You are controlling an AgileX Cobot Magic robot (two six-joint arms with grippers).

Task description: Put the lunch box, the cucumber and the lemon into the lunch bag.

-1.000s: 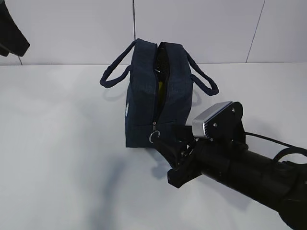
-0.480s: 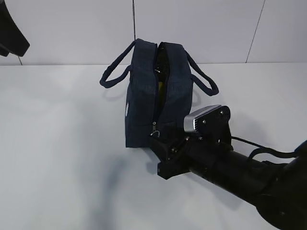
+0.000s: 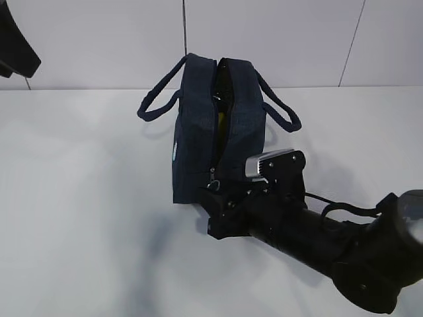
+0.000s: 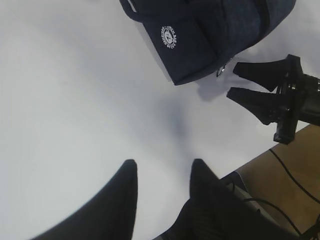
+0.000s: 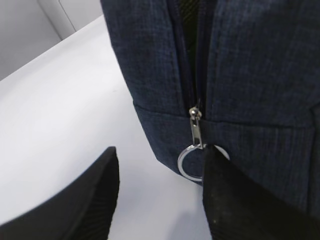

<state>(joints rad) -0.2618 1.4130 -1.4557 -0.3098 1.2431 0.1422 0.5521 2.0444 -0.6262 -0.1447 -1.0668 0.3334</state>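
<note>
**Two black grippers, one at the bag's zipper ring**

Two black grippers are showing here. The dark navy fabric lunch bag (image 3: 215,129), boxy with two padded loop handles, is standing upright on the white worktop (image 3: 86,218), towards its far edge, with its top zipper gaping open along the middle. A sliver of something bright yellow (image 3: 223,122) is peeking through the gap; I cannot tell what else is lying inside.

The right gripper (image 5: 157,192) is reaching in low from the near right corner, its two black fingers spread apart and gripping nothing. The round metal ring pull (image 5: 192,162) is hanging from the zipper slider at the bag's near lower end, and one finger (image 5: 235,200) is overlapping the ring's edge, while the other is sitting well to the side over bare worktop.

The left gripper (image 4: 162,182) is hanging above the worktop's left part, well apart from the bag, with its fingers parted and nothing between them.
</note>
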